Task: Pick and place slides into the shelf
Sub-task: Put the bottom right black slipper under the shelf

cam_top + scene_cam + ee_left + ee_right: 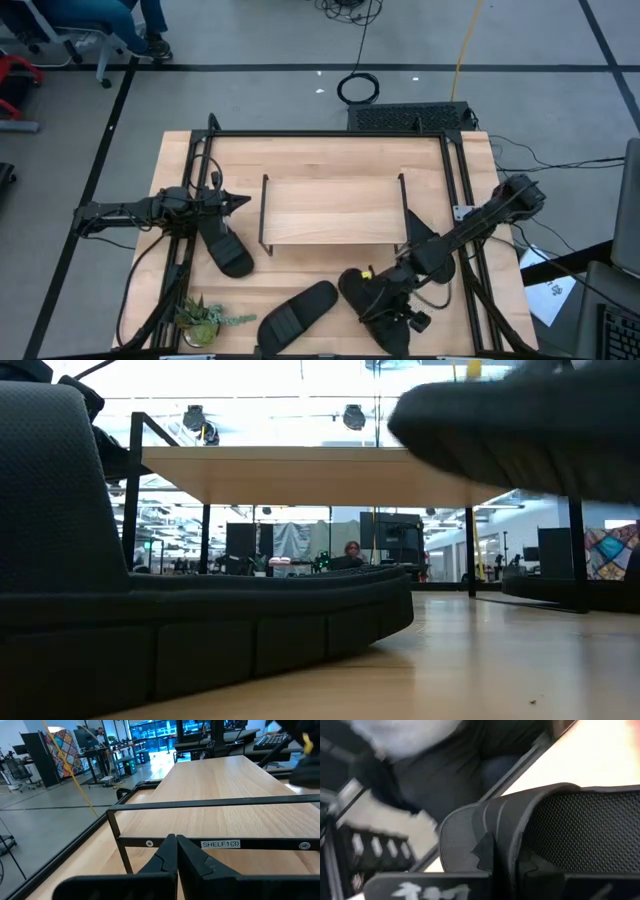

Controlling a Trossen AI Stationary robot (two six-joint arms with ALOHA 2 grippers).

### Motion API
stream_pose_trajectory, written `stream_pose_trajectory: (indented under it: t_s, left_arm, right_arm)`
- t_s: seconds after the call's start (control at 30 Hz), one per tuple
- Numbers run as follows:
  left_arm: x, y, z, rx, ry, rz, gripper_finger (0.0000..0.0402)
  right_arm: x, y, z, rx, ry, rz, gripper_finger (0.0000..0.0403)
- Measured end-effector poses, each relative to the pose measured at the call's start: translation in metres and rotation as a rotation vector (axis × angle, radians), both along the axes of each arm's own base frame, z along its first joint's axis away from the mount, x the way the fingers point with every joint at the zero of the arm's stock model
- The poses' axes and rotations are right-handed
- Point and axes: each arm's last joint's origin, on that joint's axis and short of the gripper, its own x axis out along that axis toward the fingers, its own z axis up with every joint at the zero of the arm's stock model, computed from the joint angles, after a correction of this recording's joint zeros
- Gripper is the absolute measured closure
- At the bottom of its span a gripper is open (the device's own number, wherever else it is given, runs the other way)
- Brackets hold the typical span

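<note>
The shelf [330,210], a light wood plank on thin black legs, stands mid-table. One black slide [226,247] lies on its sole left of the shelf. A second slide [297,315] lies by the near edge and fills the low view's foreground [200,630]. My right gripper [372,283] is shut on a third slide [375,308] in front of the shelf's right end. That slide shows raised and blurred in the low view [530,430]. My left gripper [242,200] waits shut, level, at the shelf's left end [176,855]. My right gripper holds the slide by its wide strap, pinching the strap's edge [512,825] between its two fingers; the mesh-lined inner face [585,835] lies to one side. The fingers slant down from the table's right and far side. In the low view the slide's visible end hangs above the table.
A small potted plant [205,318] stands at the near left corner. Black frame rails [455,200] run along the table's sides and far edge. Bare tabletop lies between the shelf and the far rail. A label reading SHELF1(3) [220,844] marks the shelf's left end bar.
</note>
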Motion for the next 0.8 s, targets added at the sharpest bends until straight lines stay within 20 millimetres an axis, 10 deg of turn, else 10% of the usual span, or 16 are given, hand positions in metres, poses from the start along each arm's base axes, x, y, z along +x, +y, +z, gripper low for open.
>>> stream_pose_trajectory:
  t_s: [0.37,0.8]
  left_arm:
    - [0.000,0.000,0.000,0.000,0.000,0.000,0.0401]
    - [0.000,0.000,0.000,0.000,0.000,0.000,0.0401]
  right_arm:
    - [-0.001,-0.022,0.040,-0.005,-0.046,-0.485,0.0399]
    - [0.002,-0.007,0.053,0.014,-0.077,-0.429,0.0400]
